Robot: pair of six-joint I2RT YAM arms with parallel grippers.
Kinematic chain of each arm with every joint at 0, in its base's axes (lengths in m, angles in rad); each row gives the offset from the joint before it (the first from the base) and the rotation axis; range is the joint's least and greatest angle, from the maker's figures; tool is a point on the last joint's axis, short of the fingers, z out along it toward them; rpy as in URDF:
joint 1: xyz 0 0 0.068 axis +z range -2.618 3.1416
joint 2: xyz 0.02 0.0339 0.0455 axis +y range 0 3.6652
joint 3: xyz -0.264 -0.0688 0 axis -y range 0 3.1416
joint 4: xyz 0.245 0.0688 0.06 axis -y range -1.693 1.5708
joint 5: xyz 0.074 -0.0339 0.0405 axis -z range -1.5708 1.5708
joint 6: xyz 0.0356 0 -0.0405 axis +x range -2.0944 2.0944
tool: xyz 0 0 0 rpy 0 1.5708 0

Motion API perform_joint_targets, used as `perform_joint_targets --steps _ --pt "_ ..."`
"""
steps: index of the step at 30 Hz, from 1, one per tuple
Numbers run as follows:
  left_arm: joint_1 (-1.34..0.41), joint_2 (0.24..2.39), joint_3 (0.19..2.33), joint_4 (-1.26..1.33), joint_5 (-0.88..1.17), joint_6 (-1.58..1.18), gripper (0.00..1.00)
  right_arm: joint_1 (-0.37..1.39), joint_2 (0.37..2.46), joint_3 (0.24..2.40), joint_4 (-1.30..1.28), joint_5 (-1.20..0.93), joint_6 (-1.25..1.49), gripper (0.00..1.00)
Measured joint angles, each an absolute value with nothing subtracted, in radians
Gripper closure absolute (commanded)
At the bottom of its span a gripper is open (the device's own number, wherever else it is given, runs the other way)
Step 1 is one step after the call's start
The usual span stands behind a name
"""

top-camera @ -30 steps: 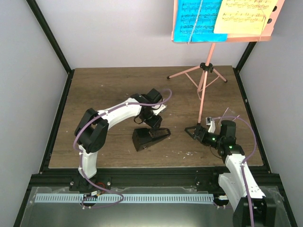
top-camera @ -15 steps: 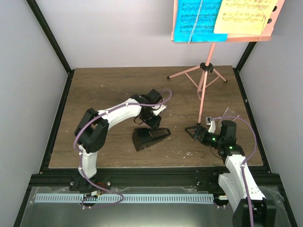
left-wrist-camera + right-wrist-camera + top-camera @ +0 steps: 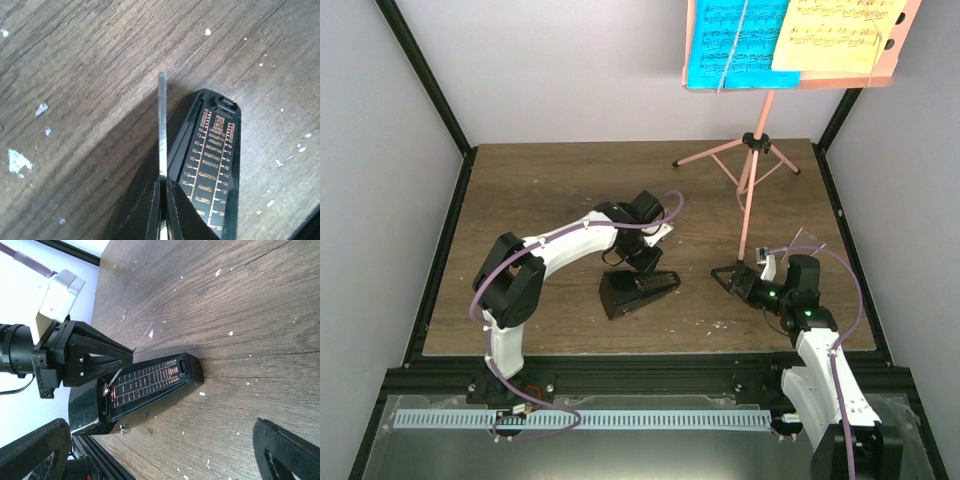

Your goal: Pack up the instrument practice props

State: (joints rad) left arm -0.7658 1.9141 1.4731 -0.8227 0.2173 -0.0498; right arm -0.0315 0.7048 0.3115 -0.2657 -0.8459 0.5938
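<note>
Small black pyramid-shaped metronome (image 3: 638,293) is laid flat mid-front on the brown wooden worktop (image 3: 540,200). Its thin silver pendulum rod (image 3: 162,125) is now pinched by the left jaws, half-open a second ago; rod stowing is judged underway. Right jaws are held wide open, empty, nearby.

Top of music stand desk (image 3: 894,62) offscreen

The top external camera is looking down from high behind the near edge, covering the whole table (image 3: 520,200). The left wrist camera is pointing straight down, very close above the metronome (image 3: 210,165). The right wrist camera is sighting low across the wood; all three are sharing the metronome.
</note>
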Motion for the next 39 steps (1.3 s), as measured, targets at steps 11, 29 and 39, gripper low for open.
perform_joint_targets --steps 11,29,39 --pt "-0.786 1.678 1.252 -0.687 0.25 -0.096 1.0 -0.031 0.715 0.307 -0.205 -0.912 0.618 0.0" --pt "-0.791 1.45 1.019 -0.378 0.445 -0.156 1.0 -0.019 0.731 0.159 0.128 -1.072 0.646 0.0" --pt "-0.791 1.419 0.993 -0.327 0.577 -0.179 1.0 -0.015 0.825 0.109 0.371 -1.111 0.698 0.0"
